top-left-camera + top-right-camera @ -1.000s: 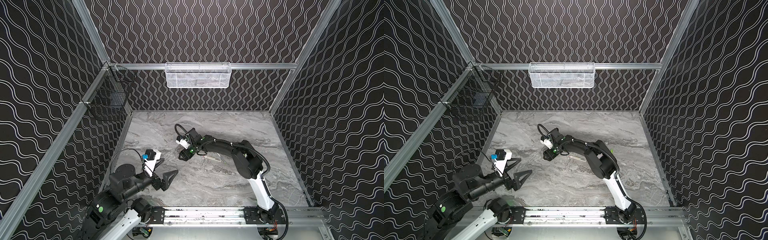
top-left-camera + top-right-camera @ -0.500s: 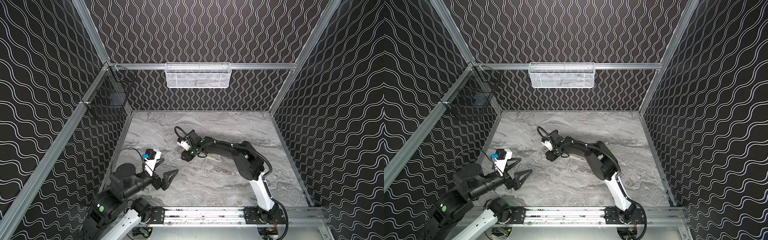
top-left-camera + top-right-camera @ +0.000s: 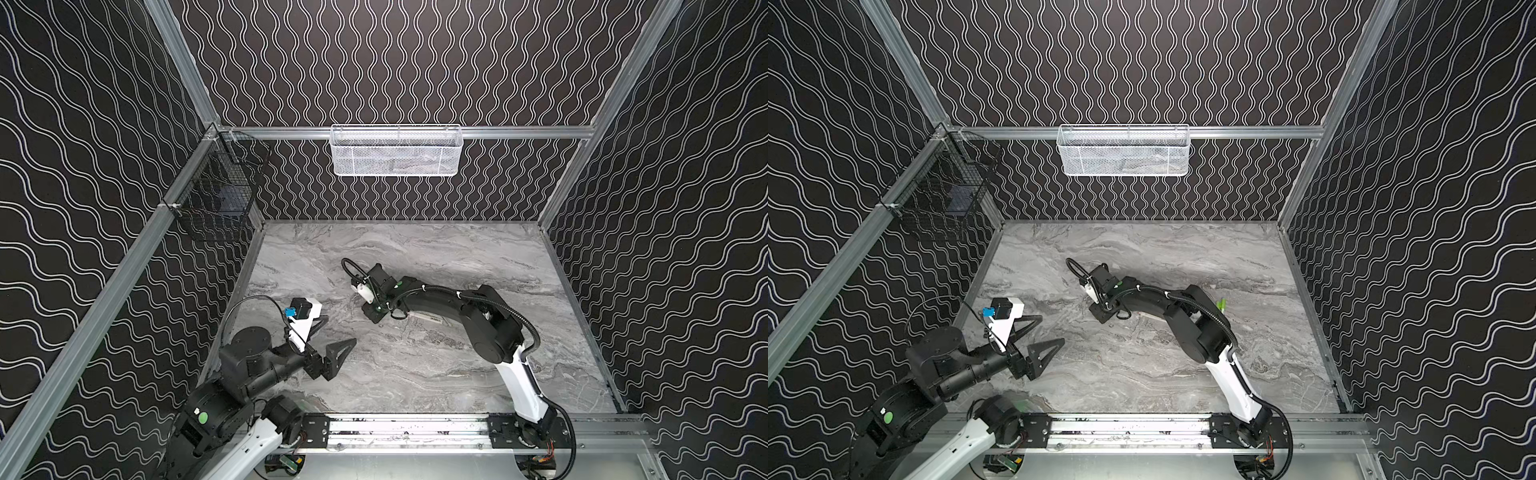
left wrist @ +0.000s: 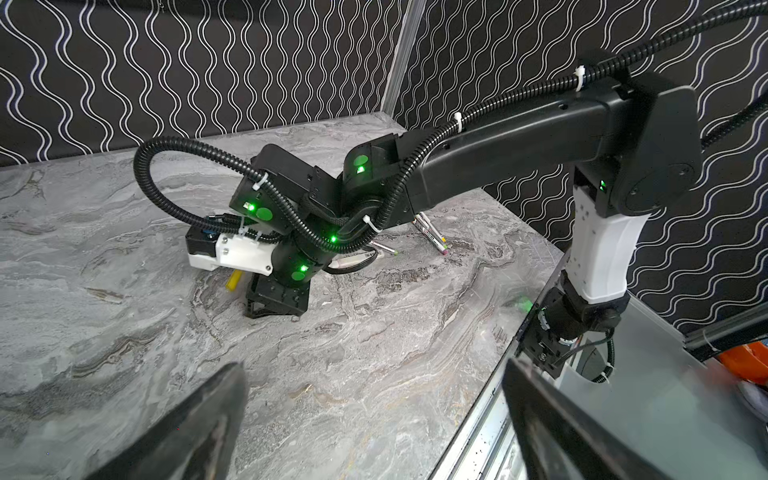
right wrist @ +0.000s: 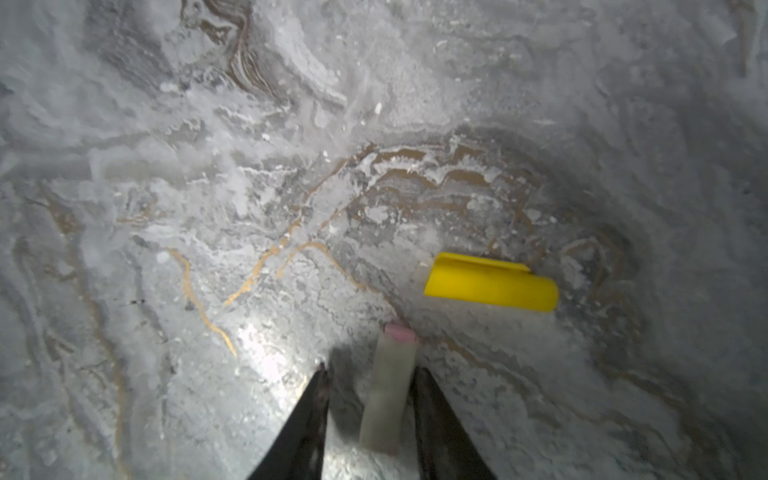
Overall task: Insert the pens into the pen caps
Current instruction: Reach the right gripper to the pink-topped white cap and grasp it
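Right wrist view: the right gripper (image 5: 370, 368) sits low over the marble table (image 5: 208, 208). Its two dark fingers (image 5: 307, 415) stand part-way apart on either side of a pale pen (image 5: 388, 399) with a pink end. One finger lies close against the barrel and a gap shows at the other, so the pen is not clamped. A yellow cap (image 5: 490, 282) lies on its side just beyond the pink end, apart from it.

In both top views this gripper is at the centre of the frame. A second pen (image 3: 428, 318) lies under the right arm, and green caps (image 3: 1223, 305) show at centre right.

The left gripper (image 3: 341, 328), at lower left of the frame, has its jaws wide apart and holds nothing.

Left wrist view: further pens (image 4: 432, 232) lie beneath the right arm.
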